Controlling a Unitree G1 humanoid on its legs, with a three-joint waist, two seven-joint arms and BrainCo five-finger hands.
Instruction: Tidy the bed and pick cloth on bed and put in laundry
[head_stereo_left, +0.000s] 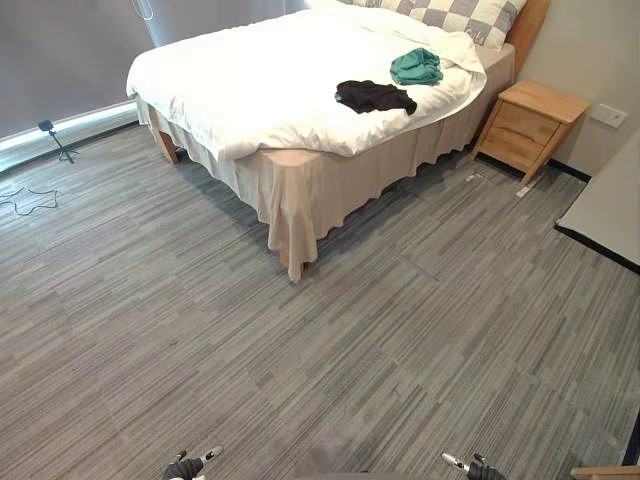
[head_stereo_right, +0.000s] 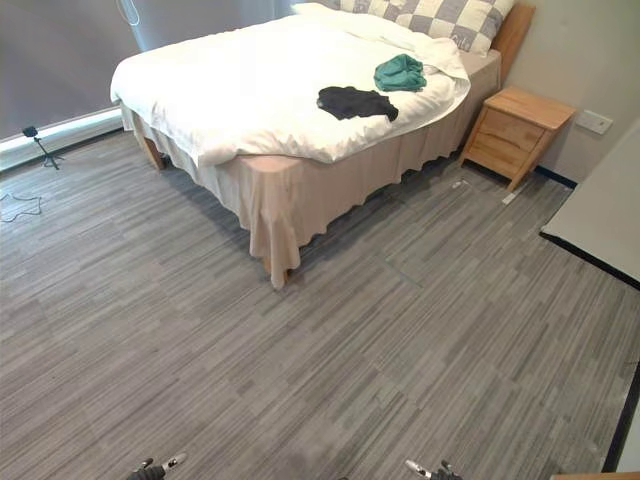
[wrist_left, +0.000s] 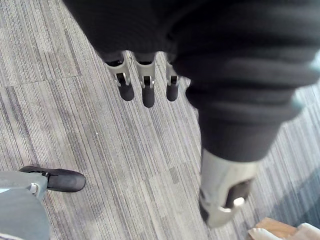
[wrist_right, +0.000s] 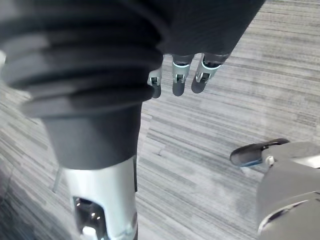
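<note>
apparently left hand (wrist_left: 148, 89) and right hand (wrist_right: 180, 80) hang loose-fingered; black cloth (head_stereo_left: 374, 96) on bed (head_stereo_left: 250, 80).

- I'm seeing the black cloth (head_stereo_left: 375, 96) lying on the white duvet (head_stereo_left: 270, 80).
- The green cloth (head_stereo_left: 416, 67) is sitting near it, toward the checkered pillow (head_stereo_left: 460, 15).
- A wooden nightstand (head_stereo_left: 530, 125) is standing beside the bed (head_stereo_left: 310, 195).
- The left hand (head_stereo_left: 186, 467) and right hand (head_stereo_left: 480, 468) are showing at the bottom edge.

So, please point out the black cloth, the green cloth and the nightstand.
black cloth (head_stereo_left: 375, 97): left eye view, its middle.
green cloth (head_stereo_left: 416, 67): left eye view, its middle.
nightstand (head_stereo_left: 520, 125): left eye view, drawer front.
</note>
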